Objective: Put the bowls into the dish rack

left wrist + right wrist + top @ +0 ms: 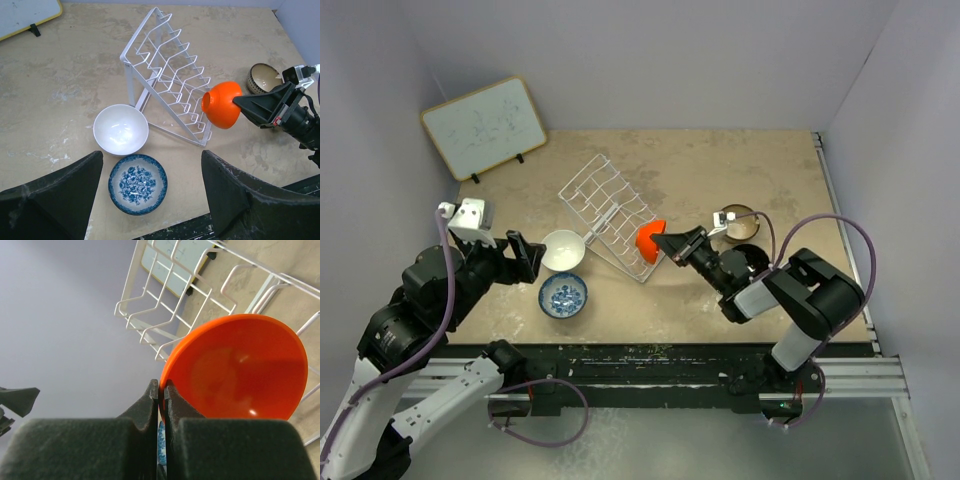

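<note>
**Top external: orange-red bowl (648,238) held at the dish rack (605,205)**

Top external shows you the right gripper (667,241) holding the orange-red bowl on edge against the rack's near right corner. The white bowl (563,250) sits upright just left of the rack, with the blue-and-white bowl (563,295) nearer the bases. The brown-inside bowl (740,222) rests on the table (720,160) behind the right arm. The left gripper (530,258) hovers beside the white bowl.

Left wrist: your left fingers (60,192) stand well apart with nothing between them (both bowls lie on the table beyond). The rack's wire grid slants up from the table.

Right wrist: the fingers (147,402) are pinched tight on the orange-red bowl's rim, its hollow facing the camera, with rack wires just behind.
</note>
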Controlling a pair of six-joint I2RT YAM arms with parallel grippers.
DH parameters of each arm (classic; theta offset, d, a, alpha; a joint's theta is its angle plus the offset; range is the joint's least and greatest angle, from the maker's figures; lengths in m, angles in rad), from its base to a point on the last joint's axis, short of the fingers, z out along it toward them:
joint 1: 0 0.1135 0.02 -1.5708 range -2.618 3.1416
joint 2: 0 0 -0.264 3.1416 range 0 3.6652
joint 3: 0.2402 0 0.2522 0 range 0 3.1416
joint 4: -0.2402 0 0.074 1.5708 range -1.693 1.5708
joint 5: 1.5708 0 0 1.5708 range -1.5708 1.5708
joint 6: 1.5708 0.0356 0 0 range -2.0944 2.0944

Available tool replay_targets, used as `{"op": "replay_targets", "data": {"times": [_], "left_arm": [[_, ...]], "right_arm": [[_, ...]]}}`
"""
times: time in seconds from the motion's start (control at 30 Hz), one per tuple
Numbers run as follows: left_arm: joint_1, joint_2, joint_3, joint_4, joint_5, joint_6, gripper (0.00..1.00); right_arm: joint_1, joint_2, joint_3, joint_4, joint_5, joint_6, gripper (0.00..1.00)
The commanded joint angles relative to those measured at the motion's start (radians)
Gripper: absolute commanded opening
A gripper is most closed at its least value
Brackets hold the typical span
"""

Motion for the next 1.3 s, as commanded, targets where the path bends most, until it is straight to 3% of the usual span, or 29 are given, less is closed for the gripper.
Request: {"op": "replay_targets", "data": {"times": [0.0, 0.57, 0.97, 1.27], "left_arm": [[0.003, 0.001, 0.016, 0.048, 0.01, 0.002, 0.82], [0.004, -0.029, 0.024, -0.01, -0.038, 0.011, 0.82], [0.004, -0.027, 0.036, -0.023, -0.046, 0.018, 0.83], [0.005, -0.017, 0.036, -0.01, -0.03, 0.02, 0.82]], "right_arm": [[0.001, 0.031, 0.058, 0.379, 0.033, -0.003, 0.0], [-0.005, 0.407, 0.425, 0.38, -0.093, 0.045, 0.0], [-0.005, 0.246, 0.412, 0.38, -0.106, 0.062, 0.0], [0.011, 0.307, 0.455, 0.382, -0.046, 0.116, 0.0]]}}
